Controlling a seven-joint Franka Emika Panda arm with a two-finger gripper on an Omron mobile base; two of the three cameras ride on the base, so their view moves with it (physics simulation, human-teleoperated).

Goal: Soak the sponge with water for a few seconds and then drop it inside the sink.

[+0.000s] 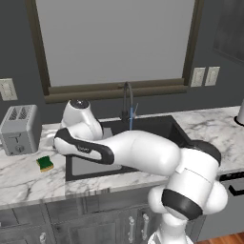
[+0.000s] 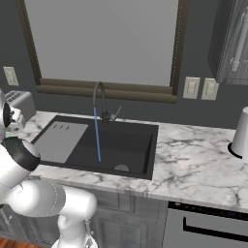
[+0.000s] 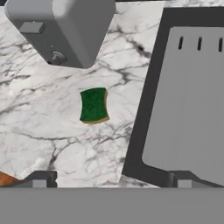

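Here the sponge (image 1: 45, 163) lies green side up on the white marble countertop (image 1: 28, 178), between the toaster (image 1: 19, 129) and the left rim of the sink (image 1: 157, 126), apart from both. The left base view shows this whole stretch, with the white arm bent across the front of the basin and its hand up over the counter's left end — the fingers themselves cannot be made out there. The right base view gives what the arm hides from the other side: the dark basin's floor with its round drain (image 2: 121, 167), the light grey drainboard (image 2: 58, 141) on the left half, and the water (image 2: 97, 135) falling as a thin blue line from the gooseneck faucet (image 2: 99, 99) well right of the drainboard.

The hand view looks straight down. The claw (image 3: 109, 180) stands wide open with nothing between its two finger tips (image 3: 40, 180), which rise at the bottom edge — one over the marble, the other over the sink's dark rim. The sponge (image 3: 93, 105) sits above and between them in that view, nearer the left tip's side, untouched; the toaster (image 3: 61, 28) is beyond it, the drainboard (image 3: 188, 100) off to the right.
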